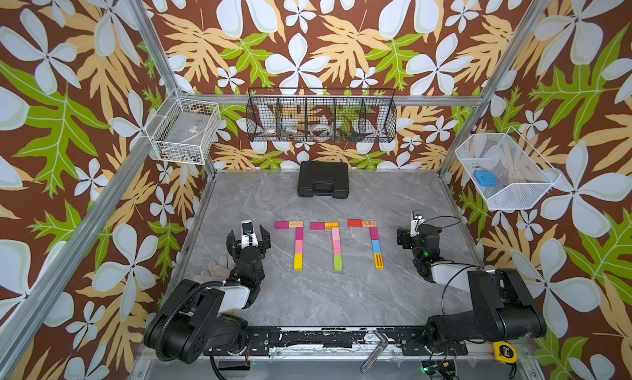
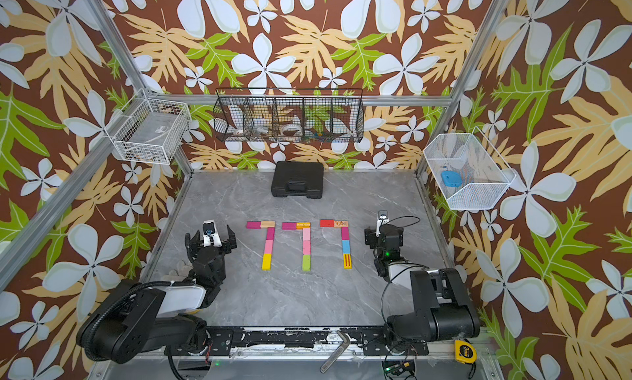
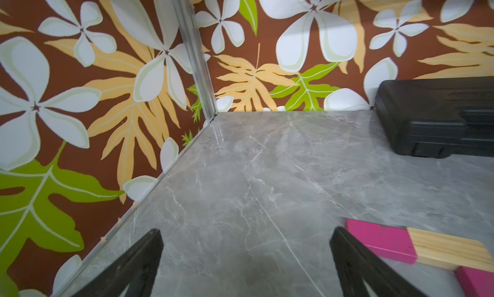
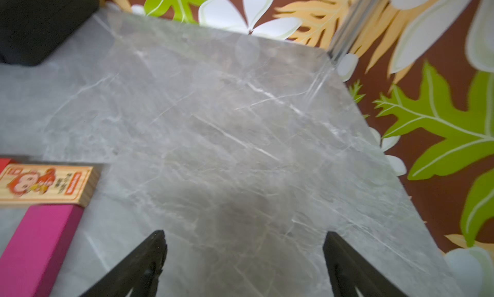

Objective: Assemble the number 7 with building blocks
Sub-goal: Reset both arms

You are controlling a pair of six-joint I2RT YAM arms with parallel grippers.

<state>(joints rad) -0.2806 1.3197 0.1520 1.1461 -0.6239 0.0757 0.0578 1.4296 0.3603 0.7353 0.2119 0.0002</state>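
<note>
Grey marble table point(image 1: 342, 292) carries building blocks point(image 1: 336, 246) laid flat as three sevens side by side, mid-table. Left gripper point(image 3: 246, 244) jaws spread wide, empty, just left of leftmost seven's magenta block point(image 3: 381, 240). Right gripper point(image 4: 244, 244) likewise spread, empty, right of rightmost seven's monkey-printed wooden block point(image 4: 45, 184). Black case point(image 1: 323, 179) at far edge, well apart from blocks
</note>
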